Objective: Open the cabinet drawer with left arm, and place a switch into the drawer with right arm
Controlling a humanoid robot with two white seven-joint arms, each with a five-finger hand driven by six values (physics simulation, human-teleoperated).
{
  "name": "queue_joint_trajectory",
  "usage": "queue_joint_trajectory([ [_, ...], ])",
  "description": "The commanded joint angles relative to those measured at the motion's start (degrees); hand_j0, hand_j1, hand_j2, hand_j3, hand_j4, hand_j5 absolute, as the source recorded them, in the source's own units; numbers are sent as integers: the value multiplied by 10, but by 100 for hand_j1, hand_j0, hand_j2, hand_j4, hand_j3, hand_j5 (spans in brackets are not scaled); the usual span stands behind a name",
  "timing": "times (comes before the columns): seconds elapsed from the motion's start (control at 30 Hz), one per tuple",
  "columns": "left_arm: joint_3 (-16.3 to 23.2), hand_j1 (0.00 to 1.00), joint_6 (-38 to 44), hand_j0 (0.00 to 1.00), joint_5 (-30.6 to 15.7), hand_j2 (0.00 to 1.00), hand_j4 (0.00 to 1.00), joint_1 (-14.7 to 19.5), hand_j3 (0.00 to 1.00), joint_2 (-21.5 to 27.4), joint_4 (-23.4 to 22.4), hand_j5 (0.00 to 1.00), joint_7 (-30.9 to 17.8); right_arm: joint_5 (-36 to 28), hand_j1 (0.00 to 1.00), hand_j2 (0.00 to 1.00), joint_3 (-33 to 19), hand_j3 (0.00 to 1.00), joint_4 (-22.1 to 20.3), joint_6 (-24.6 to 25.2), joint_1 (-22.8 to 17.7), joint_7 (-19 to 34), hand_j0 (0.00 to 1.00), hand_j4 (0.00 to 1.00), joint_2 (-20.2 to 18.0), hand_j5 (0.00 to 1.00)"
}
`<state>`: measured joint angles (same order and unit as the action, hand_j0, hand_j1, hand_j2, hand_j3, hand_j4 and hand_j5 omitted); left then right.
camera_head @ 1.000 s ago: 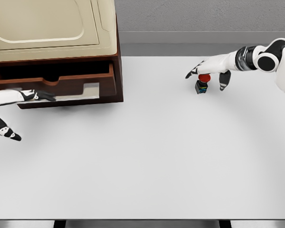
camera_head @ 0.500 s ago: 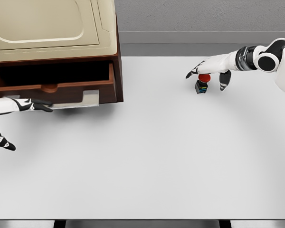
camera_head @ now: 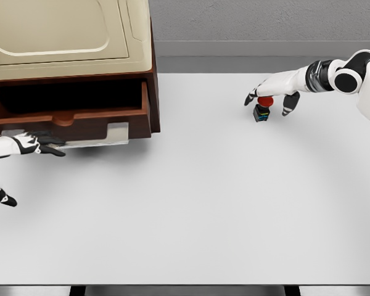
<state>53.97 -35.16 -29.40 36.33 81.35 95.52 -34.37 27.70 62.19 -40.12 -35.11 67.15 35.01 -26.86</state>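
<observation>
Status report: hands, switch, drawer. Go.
Left hand under the brown wooden drawer front, drawer pulled open. Right hand spread over the red-capped black switch, not gripping. White table between them bare.

White table (camera_head: 191, 203), grey wall (camera_head: 265, 21) behind it

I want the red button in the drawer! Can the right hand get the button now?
Probably yes. The right hand hovers right over the switch with fingers spread around its red top, and nothing on the white table blocks it.
</observation>
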Motion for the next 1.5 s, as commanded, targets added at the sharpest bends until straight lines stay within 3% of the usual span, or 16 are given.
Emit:
queue_joint_trajectory([
  [0.0,0,100,2,100,22,100,100,0,100,10,-3,100,-6,0,85,85,-1,85,0,1,0,0,85,85,0,85],
  [0.2,0,100,2,100,21,100,100,-5,100,18,0,100,-6,0,84,84,0,84,0,1,0,0,84,84,0,84],
  [0.4,1,100,2,100,19,100,100,-8,100,33,9,100,-6,0,74,74,-1,74,0,1,0,0,74,74,1,74],
  [0.93,-35,100,2,100,-81,100,100,15,100,47,27,100,-6,-1,66,66,-2,66,0,1,-1,0,66,66,5,66],
  [1.17,-35,100,2,100,-130,100,100,27,100,74,52,100,-6,-3,39,39,-7,39,2,1,-1,0,39,39,5,39],
  [1.33,-66,100,34,100,-139,100,100,61,100,71,51,100,-6,-3,39,39,-8,39,3,1,-2,0,39,39,7,39],
  [1.4,-91,100,54,100,-141,100,100,61,100,55,50,100,-6,-3,39,39,-9,39,2,1,-2,0,39,39,7,39],
  [1.47,-88,100,48,100,-139,100,100,61,100,56,51,100,-6,-5,38,38,-11,38,-2,1,-2,0,38,38,6,38],
])
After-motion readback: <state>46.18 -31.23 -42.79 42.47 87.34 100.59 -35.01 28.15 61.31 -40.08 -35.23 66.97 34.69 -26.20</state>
